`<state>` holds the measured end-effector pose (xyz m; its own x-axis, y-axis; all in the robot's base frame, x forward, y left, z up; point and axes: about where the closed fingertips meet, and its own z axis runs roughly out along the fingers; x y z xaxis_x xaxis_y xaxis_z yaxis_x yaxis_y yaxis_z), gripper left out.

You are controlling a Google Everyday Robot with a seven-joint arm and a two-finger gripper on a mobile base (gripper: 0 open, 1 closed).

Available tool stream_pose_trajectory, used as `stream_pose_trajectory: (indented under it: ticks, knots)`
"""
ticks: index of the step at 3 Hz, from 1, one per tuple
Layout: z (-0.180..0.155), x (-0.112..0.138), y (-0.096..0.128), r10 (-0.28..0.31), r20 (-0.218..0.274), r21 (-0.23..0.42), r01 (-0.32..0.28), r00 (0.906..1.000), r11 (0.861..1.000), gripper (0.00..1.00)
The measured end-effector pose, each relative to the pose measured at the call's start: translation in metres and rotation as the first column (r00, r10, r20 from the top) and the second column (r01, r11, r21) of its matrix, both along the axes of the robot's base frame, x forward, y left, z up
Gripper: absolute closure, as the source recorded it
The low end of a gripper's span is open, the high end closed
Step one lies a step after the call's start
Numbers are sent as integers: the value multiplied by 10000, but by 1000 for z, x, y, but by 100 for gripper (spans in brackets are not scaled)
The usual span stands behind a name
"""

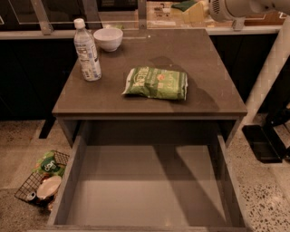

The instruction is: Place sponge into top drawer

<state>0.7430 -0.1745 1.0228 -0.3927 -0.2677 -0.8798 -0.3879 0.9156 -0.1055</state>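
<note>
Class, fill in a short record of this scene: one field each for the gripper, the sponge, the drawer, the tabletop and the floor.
gripper: top right, above the table's far edge
sponge: held in the gripper, off the table
top drawer: pulled open, sponge not yet in it
table: bears water bottle, white bowl, green snack bag
floor, left: wire basket

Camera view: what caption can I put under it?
The hand at top right holds the sponge beyond the table; the drawer below is open.
</note>
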Motion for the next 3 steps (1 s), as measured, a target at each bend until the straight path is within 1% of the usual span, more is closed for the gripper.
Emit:
stream_pose_trajectory:
  ticks: [1,2,3]
  knots:
    - [-14,-53,2,448,-262,-132,-452,9987,9989,100]
    - [-28,-100,3,803,-444,34,-803,9958,9968,100]
    - [-54,-157,7,864,-543,338,-846,9948,9958,100]
